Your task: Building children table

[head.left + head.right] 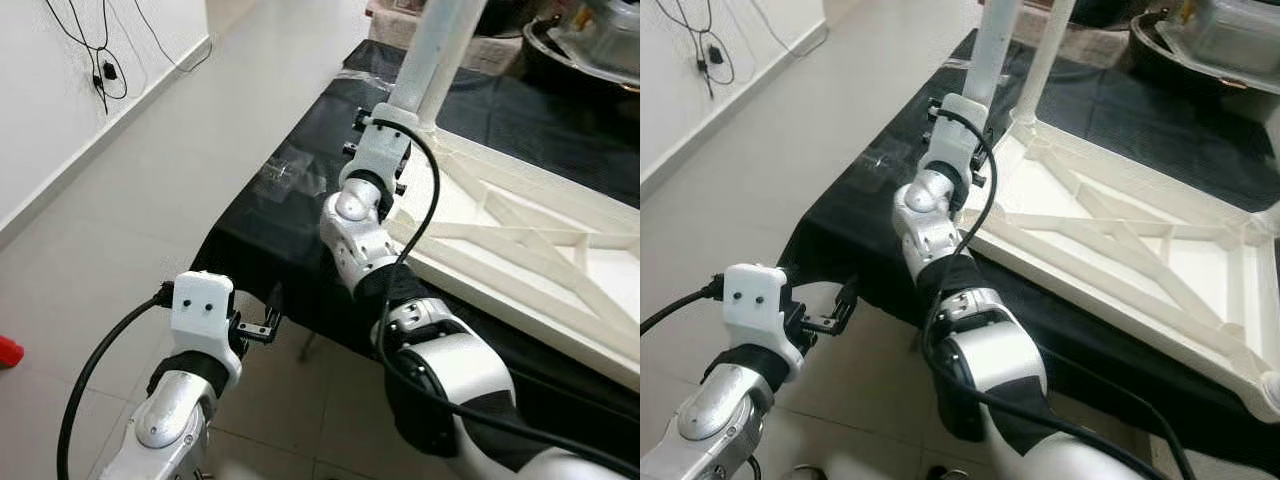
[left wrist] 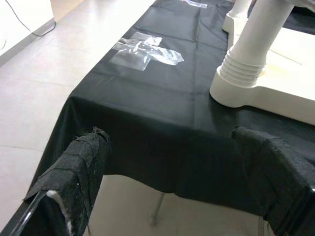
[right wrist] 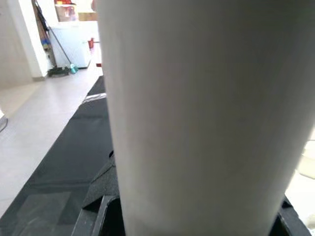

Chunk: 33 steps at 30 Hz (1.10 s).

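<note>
Table top (image 1: 1160, 250) lies upside down on the black cloth (image 1: 280, 230), just beyond my right claw (image 1: 385, 115), which I've got wrapped round the white leg (image 1: 430, 50) standing in the near corner socket. I'd call the leg pinched. My left claw (image 1: 262, 325) hangs spread, by the cloth's edge. Twist off-axis and I reckon the threads could cross, or the top could slide on the cloth

One upturned white tabletop (image 1: 1200, 270), two legs (image 1: 992, 45), two grippers (image 1: 262, 322).
</note>
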{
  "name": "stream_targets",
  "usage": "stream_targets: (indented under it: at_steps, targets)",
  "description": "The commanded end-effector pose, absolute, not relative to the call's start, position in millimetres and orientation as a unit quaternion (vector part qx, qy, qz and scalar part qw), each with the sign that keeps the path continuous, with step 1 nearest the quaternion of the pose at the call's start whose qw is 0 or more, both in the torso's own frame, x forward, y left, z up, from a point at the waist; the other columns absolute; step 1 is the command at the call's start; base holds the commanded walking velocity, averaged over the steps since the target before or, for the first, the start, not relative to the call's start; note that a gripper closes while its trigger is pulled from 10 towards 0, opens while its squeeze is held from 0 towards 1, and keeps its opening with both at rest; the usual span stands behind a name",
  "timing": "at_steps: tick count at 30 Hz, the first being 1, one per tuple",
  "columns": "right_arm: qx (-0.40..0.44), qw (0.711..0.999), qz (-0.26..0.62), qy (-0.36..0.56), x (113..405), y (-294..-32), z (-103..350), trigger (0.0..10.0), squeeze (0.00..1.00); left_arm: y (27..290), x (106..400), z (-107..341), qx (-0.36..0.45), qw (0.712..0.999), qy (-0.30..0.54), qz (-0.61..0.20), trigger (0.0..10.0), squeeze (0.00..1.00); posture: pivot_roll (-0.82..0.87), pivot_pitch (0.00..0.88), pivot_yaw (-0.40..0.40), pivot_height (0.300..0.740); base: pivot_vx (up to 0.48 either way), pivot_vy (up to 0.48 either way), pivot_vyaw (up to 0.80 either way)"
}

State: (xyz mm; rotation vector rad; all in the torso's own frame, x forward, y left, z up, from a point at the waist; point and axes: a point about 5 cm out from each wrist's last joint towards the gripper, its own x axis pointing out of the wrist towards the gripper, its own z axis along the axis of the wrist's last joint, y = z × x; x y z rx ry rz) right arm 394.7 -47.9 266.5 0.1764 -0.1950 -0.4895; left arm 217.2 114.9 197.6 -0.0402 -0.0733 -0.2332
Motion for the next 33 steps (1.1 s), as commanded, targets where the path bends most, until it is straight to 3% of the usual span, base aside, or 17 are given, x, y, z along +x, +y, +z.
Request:
stream_targets:
  at_steps: [1, 7, 13, 21, 33]
  targets:
    - [0.076, 0.969, -0.233, 0.036, 394, -54, 205, 10.0, 0.0, 113, 217, 195, -0.021, 0.991, -0.031, -0.125, 10.0, 0.0, 0.25, 0.229, -0.158, 0.74, 0.0, 0.0, 0.0]
    - [0.074, 0.975, -0.196, 0.072, 392, -47, 191, 10.0, 0.0, 113, 216, 195, -0.021, 0.991, -0.031, -0.126, 10.0, 0.0, 0.24, 0.219, -0.158, 0.74, 0.0, 0.0, 0.0]
    - [0.077, 0.962, -0.238, 0.108, 390, -62, 178, 10.0, 0.0, 112, 216, 195, -0.022, 0.991, -0.033, -0.125, 10.0, 0.0, 0.24, 0.215, -0.159, 0.74, 0.0, 0.0, 0.0]
    - [0.067, 0.941, -0.325, 0.069, 388, -78, 189, 10.0, 0.0, 112, 217, 195, -0.021, 0.991, -0.034, -0.125, 10.0, 0.0, 0.24, 0.212, -0.16, 0.74, 0.0, 0.0, 0.0]
    - [0.063, 0.947, -0.313, 0.041, 385, -65, 198, 10.0, 0.0, 113, 219, 195, -0.019, 0.991, -0.035, -0.125, 10.0, 0.0, 0.24, 0.209, -0.159, 0.74, 0.0, 0.0, 0.0]
